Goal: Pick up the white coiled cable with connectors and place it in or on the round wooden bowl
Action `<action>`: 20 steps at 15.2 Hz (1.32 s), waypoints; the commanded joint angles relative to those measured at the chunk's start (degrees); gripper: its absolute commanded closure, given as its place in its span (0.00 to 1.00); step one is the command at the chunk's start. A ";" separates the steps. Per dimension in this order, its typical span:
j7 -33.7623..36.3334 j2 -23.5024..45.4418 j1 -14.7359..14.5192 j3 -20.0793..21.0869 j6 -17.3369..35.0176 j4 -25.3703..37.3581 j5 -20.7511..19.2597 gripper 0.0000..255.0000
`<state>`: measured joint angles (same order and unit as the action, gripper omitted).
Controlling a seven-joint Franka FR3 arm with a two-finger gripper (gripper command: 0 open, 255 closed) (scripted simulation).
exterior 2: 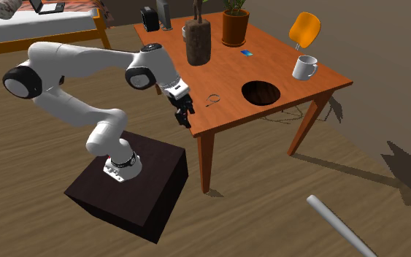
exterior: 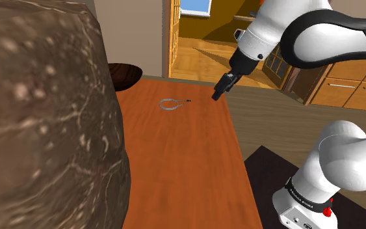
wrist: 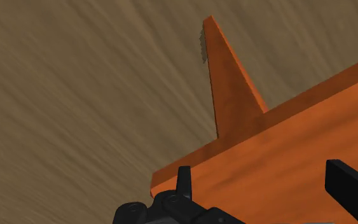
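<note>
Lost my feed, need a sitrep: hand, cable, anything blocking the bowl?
Hand open, empty, by the table edge. Cable lies on the table, untouched. Nothing between cable and bowl.

bowl (exterior: 124,73) half hidden behind mottled brown object (exterior: 45,123), cable (exterior: 170,103) connectors too small

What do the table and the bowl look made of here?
Table: probably wood, with an orange-brown matte top and faint darker streaks like grain. Bowl: dark brown and smooth, possibly wood, as faint grain shows.
</note>
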<state>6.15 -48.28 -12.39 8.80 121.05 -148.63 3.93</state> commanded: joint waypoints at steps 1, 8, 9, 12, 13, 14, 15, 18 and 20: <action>-0.29 0.10 -1.49 1.32 5.85 -1.29 0.71 0.00; 0.18 3.50 -5.72 7.69 26.40 -4.09 1.96 0.00; 0.35 4.21 -6.08 8.73 29.38 -4.31 1.91 0.00; 1.08 6.55 -6.55 12.22 38.31 -4.69 1.30 0.00; 1.41 7.38 -6.44 13.56 41.27 -4.72 0.96 0.00; 1.67 7.96 -6.28 14.53 43.30 -4.71 0.69 0.00; 1.78 8.94 -5.81 14.88 44.16 -4.55 0.51 0.00; 2.20 11.91 -4.23 16.07 46.70 -3.97 -0.09 0.00; 2.54 13.89 -3.04 16.99 48.34 -3.51 -0.58 0.00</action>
<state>8.56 -35.48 -16.04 25.36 168.53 -152.49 3.62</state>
